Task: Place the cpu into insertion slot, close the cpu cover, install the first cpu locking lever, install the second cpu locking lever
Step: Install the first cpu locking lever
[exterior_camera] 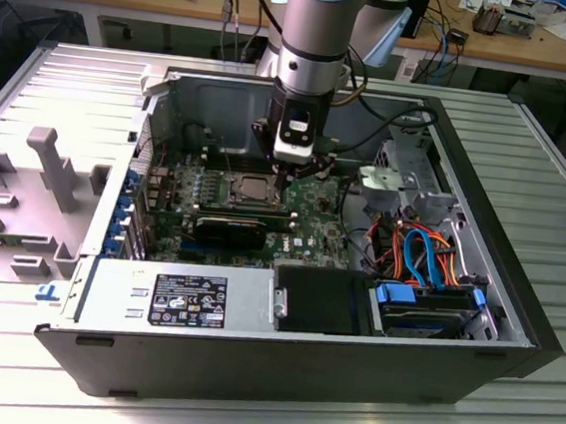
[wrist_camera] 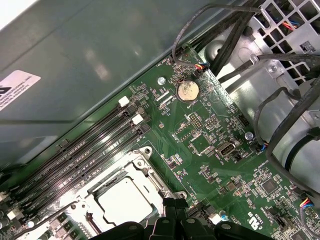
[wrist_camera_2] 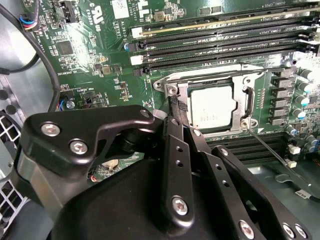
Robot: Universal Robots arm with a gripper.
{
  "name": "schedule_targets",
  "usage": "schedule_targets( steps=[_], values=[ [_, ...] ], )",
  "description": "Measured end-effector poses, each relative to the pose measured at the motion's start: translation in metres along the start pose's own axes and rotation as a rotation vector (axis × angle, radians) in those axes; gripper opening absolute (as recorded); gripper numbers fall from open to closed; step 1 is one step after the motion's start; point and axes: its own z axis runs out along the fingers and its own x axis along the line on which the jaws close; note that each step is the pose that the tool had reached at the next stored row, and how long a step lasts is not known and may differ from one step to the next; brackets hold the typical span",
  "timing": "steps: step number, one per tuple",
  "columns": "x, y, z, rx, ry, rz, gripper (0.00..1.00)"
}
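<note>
The cpu (wrist_camera_2: 212,107) lies flat in the insertion slot (wrist_camera_2: 200,78) on the green motherboard, with its silver-grey top showing. The cpu cover (wrist_camera_2: 246,102) is down around it as a silver frame. One thin locking lever (wrist_camera_2: 272,150) sticks out slantwise from the socket's corner, unlatched. My gripper (wrist_camera_2: 176,106) has its black fingertips pressed together at the socket's edge beside the cpu. In the exterior view the gripper (exterior_camera: 284,179) hangs straight down at the right side of the cpu (exterior_camera: 254,187). The first wrist view shows the cpu (wrist_camera: 122,202) and cover (wrist_camera: 142,172) just beside my fingertips (wrist_camera: 168,205).
Long black memory slots (wrist_camera_2: 225,40) run along one side of the socket. A coin battery (wrist_camera: 188,90) sits on the board. Bundled cables (exterior_camera: 420,250), a drive (exterior_camera: 424,311) and the power supply (exterior_camera: 184,298) crowd the case; a black card (exterior_camera: 231,232) lies near the socket.
</note>
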Motion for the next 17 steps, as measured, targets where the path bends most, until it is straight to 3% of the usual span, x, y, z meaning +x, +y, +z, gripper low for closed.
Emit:
schedule_targets(
  steps=[17],
  values=[
    [0.0, 0.0, 0.0, 0.0001, -0.0005, -0.01, 0.11]
  ],
)
